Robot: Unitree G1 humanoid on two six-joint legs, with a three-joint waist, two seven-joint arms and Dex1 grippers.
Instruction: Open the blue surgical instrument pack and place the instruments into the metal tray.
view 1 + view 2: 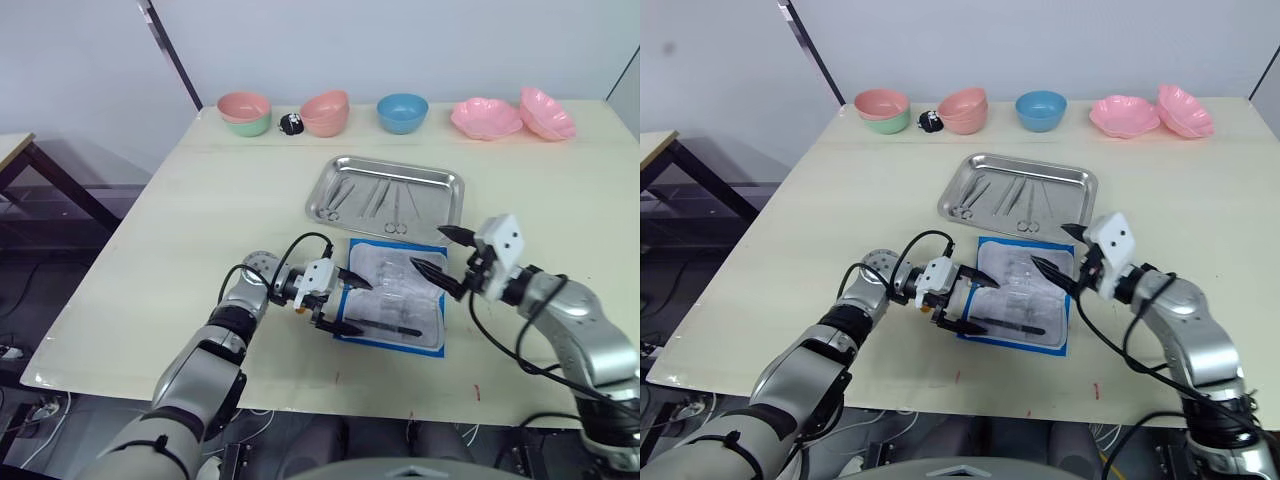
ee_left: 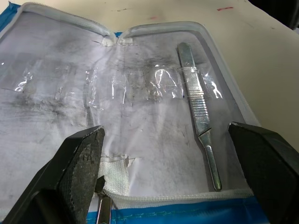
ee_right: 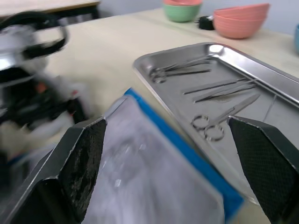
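Two grippers, both with fingers spread wide and holding nothing: left gripper (image 1: 345, 302) low over the near-left part of the open pack, right gripper (image 1: 440, 252) over its far-right corner, tips pointing leftward.

Surface: pale cream table (image 1: 180, 210) before a plain light wall; a dark-framed side table (image 1: 30, 160) stands to the left.

Back edge, left to right: pink bowl stacked in a green bowl (image 1: 244, 113), small black-and-white toy (image 1: 291, 123), stacked pink bowls (image 1: 326, 111), blue bowl (image 1: 402, 112), two pink scalloped dishes (image 1: 510, 115).

Pack (image 1: 392, 295): blue, unfolded flat, grey-white lining up, white zip edge, clear plastic loops. One silver tool (image 2: 200, 112) lies in it near the left fingers.

Tray (image 1: 386, 189): shiny steel, just beyond the pack, holding several instruments (image 1: 375, 198), among them ring-handled scissors (image 3: 219, 120).
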